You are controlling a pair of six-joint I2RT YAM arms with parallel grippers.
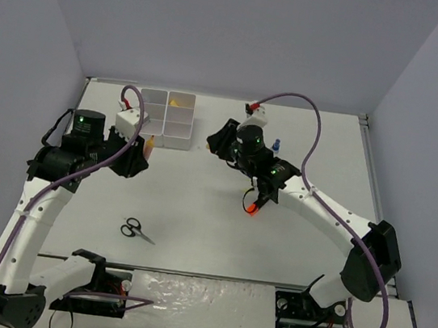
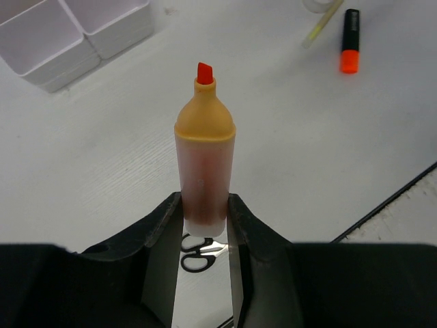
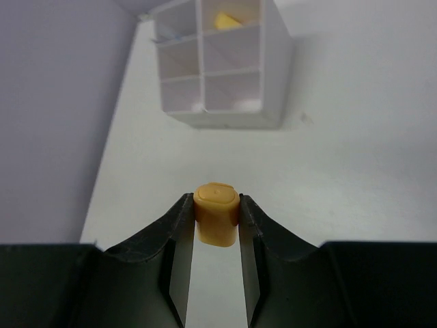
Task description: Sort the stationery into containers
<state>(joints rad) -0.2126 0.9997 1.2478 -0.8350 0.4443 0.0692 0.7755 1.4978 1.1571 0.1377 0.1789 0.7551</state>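
The left gripper (image 2: 205, 208) is clamping a translucent uncapped marker with a yellow-orange collar and red tip (image 2: 204, 160) near the white six-compartment plastic block (image 2: 65, 51), and the fingers are hiding its lower barrel. The right gripper (image 3: 216, 203) is pinching a small yellow-orange cap (image 3: 216, 217) in front of that block, where a divider is half hiding a yellow piece (image 3: 227, 20) in a far compartment

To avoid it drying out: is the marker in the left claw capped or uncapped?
Uncapped: the red tip of the marker is bare, and the right claw holds an orange cap.
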